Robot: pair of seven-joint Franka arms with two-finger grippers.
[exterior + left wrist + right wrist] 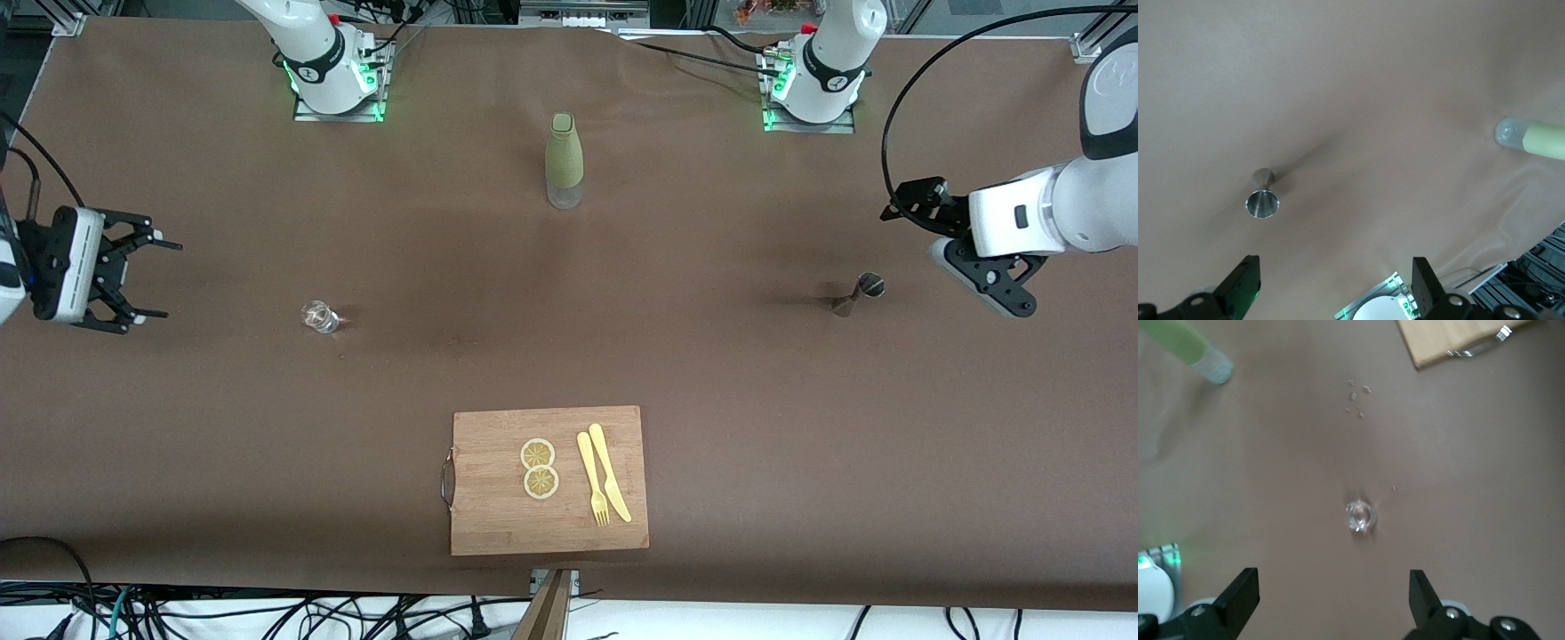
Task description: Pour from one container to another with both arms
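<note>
- Hanging over the brown table (765, 400) near the right arm's end: the right gripper (158, 277), fingers (1238, 593) spread wide, holding nothing.
- Hanging over the table near the left arm's end: the left gripper (987, 293), fingers (1241, 283) spread wide in the left wrist view, holding nothing.
- Standing on the table near the right gripper, toward the middle: a small clear glass (319, 316), also seen in the right wrist view (1360, 516).
- Standing near the left gripper, toward the middle: a little metal measuring cup (859, 292), open mouth showing in the left wrist view (1262, 203).
- Standing upright between the two arm bases: a tall green bottle (564, 160) with a clear bottom.
- Lying nearest the front camera, in the middle: a wooden cutting board (498, 524) with a metal handle (445, 481).
- Resting on the board: two lemon slices (539, 468) touching each other, plus a yellow fork (593, 480) and a yellow knife (610, 471) side by side.
- Touching none of these things: both grippers.
</note>
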